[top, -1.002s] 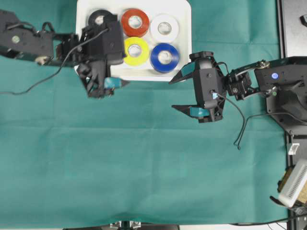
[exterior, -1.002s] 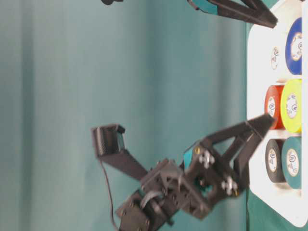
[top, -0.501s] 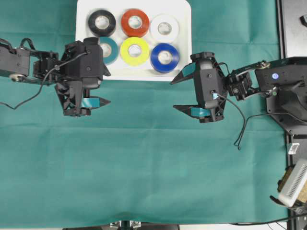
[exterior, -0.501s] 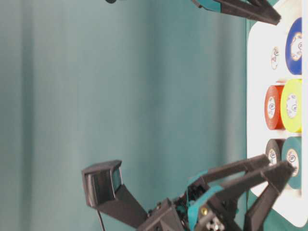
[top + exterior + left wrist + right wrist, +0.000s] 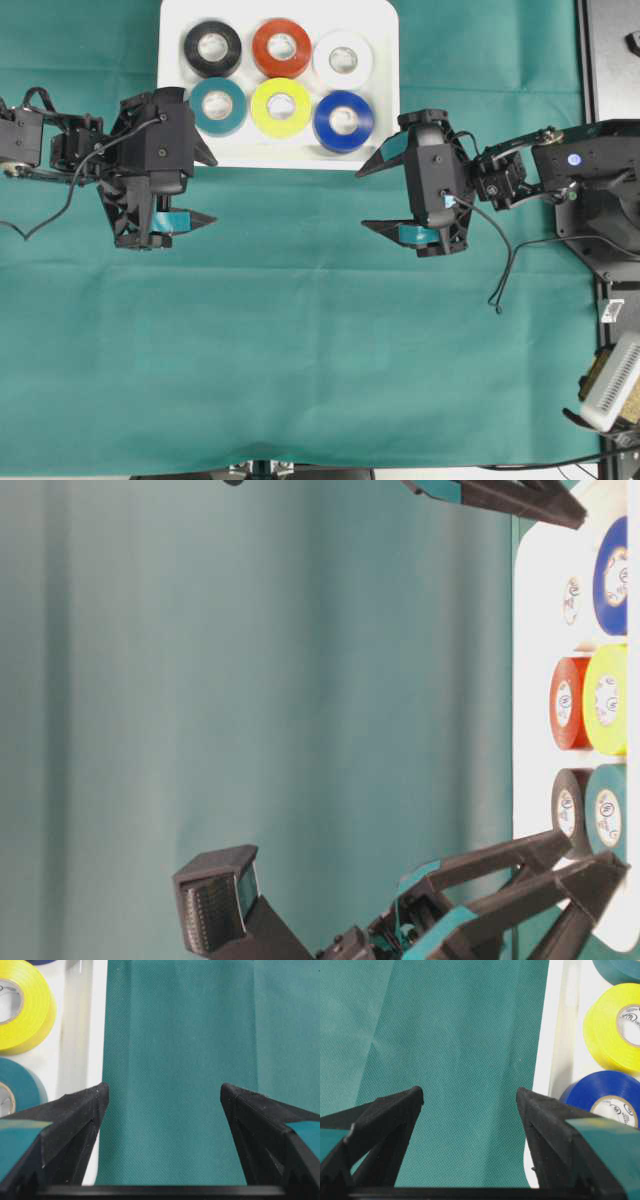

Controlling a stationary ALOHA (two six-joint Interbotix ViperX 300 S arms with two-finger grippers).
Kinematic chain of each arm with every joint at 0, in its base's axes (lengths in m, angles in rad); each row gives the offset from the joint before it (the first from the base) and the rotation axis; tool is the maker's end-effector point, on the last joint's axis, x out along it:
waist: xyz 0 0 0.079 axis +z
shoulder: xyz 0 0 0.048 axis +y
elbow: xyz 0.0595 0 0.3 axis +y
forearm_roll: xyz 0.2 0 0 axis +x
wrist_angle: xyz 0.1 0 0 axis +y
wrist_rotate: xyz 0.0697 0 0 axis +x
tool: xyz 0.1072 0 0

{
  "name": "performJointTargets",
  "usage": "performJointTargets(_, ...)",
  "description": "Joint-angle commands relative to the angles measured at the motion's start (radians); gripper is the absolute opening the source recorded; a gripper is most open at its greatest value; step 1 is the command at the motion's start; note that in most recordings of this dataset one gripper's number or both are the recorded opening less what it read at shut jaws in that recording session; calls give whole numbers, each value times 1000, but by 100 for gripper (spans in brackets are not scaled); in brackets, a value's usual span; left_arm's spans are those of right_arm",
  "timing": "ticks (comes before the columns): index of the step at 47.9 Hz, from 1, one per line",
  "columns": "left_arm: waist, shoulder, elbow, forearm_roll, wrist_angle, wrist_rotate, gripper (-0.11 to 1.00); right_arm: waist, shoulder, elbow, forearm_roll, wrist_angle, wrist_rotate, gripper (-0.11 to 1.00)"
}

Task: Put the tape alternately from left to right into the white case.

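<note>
The white case (image 5: 385, 30) lies at the back of the green cloth. In it lie several rolls of tape flat in two rows: black (image 5: 213, 47), red (image 5: 281, 46) and white (image 5: 343, 59) behind, teal (image 5: 218, 105), yellow (image 5: 281, 106) and blue (image 5: 343, 121) in front. My left gripper (image 5: 213, 190) hangs open over the cloth just in front of the case's left corner, holding nothing. Its wrist view shows the left gripper (image 5: 163, 1091) over bare cloth beside the case's rim (image 5: 82, 1035). My right gripper (image 5: 360, 198) is open and empty off the case's right front corner. Only cloth lies between the right gripper's (image 5: 470, 1092) jaws.
Green cloth (image 5: 300, 340) covers the table. A loose black cable (image 5: 500, 270) trails from the right arm. A black frame (image 5: 610, 60) and a white ribbed device (image 5: 612, 385) stand along the right edge.
My left gripper has drawn back from the case's front left corner, leftward and onto the cloth, still open. The teal roll it covered now shows in full. The right arm has not moved.
</note>
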Motion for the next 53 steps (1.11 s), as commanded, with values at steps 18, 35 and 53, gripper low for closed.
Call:
performJointTargets(18,-5,-106,46,0,-11,0,75,3,-83,23,2,-2,0,81)
performJointTargets(35,-5,-230,140,0,-44,-2,75,2,-160,63,2,-2,0,81)
performJointTargets(53,-6,-353,267,0,-166,2,75,-3,-225,95,2,-3,0,81)
